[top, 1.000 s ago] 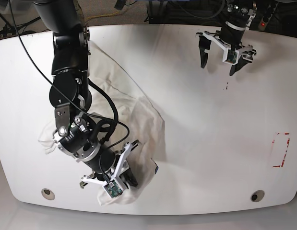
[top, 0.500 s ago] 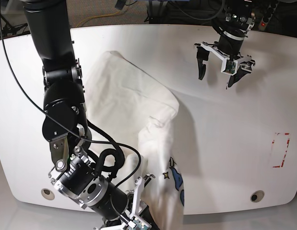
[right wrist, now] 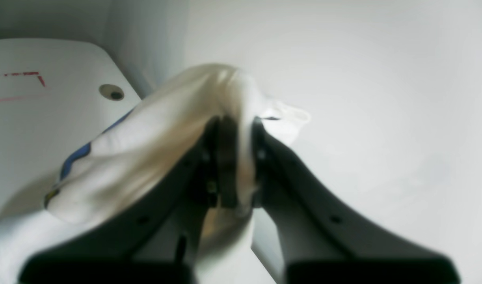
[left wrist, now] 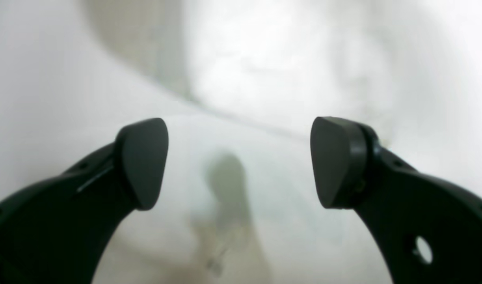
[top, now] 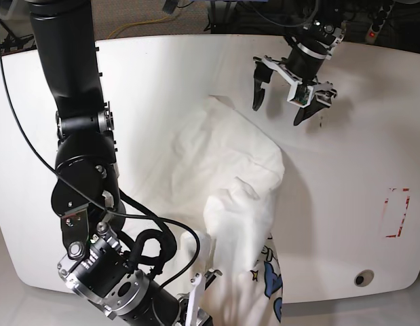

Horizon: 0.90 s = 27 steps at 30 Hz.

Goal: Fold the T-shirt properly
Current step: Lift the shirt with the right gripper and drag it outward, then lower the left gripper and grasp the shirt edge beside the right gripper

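The white T-shirt (top: pixel 223 163) lies bunched across the middle of the table, and its front part is lifted, showing a blue and yellow print (top: pixel 269 278) at the front edge. My right gripper (right wrist: pixel 233 157) is shut on a fold of the T-shirt (right wrist: pixel 166 130) and holds it up beyond the table's front edge. In the base view this gripper's tips are hidden at the bottom. My left gripper (top: pixel 276 113) is open and empty, hovering just beyond the shirt's far edge. In the left wrist view the left gripper (left wrist: pixel 239 161) has its jaws wide apart over bare table, with blurred cloth (left wrist: pixel 288 59) ahead.
The white table (top: pixel 345 170) has a red dashed rectangle (top: pixel 397 212) at the right and a round hole (top: pixel 362 278) near the front right corner. The right arm's black body and cables (top: pixel 81 170) stand over the left side. Cables lie behind the back edge.
My right gripper has pulled the T-shirt further toward the front and right, so the cloth has slid right. My left gripper has moved left, toward the shirt's far edge.
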Motion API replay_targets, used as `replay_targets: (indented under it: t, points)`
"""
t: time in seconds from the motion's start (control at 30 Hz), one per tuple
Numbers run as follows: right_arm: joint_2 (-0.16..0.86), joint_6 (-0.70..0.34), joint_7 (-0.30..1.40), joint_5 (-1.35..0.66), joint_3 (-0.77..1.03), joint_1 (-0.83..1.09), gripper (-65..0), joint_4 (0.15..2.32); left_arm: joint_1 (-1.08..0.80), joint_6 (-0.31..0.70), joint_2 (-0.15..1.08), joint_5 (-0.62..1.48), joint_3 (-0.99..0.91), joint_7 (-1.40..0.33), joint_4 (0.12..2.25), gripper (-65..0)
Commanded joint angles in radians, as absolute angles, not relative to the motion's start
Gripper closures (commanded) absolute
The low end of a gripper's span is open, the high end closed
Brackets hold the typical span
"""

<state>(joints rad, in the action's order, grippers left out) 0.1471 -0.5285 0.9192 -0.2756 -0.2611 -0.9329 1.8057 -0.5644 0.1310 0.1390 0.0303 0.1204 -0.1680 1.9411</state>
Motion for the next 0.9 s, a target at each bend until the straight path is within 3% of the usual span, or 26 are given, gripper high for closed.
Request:
replay_targets:
  t: [0.0, 0.3, 0.57, 0.87]
  points:
    - [0.148, -0.521, 0.889, -0.275, -0.252, -0.969, -4.1, 1.817, -0.561, 0.122, 0.142, 0.036, 0.137, -0.148, 1.928, -52.9]
    - [0.150, -0.521, 0.889, -0.275, -0.251, -0.937, -4.1, 1.817, -0.489, 0.117, 0.091, 0.036, 0.174, -0.193, 1.819, -52.9]
    - [0.150, -0.521, 0.889, -0.275, -0.249, -0.923, -4.1, 1.817, -0.397, 0.116, 0.015, 0.035, 0.077, -0.197, 1.725, -52.9]
    - [0.153, -0.521, 0.889, -0.275, -0.246, -0.921, -4.1, 1.816, -0.251, 0.116, 0.015, 0.035, 0.062, -0.199, 1.601, -52.9]
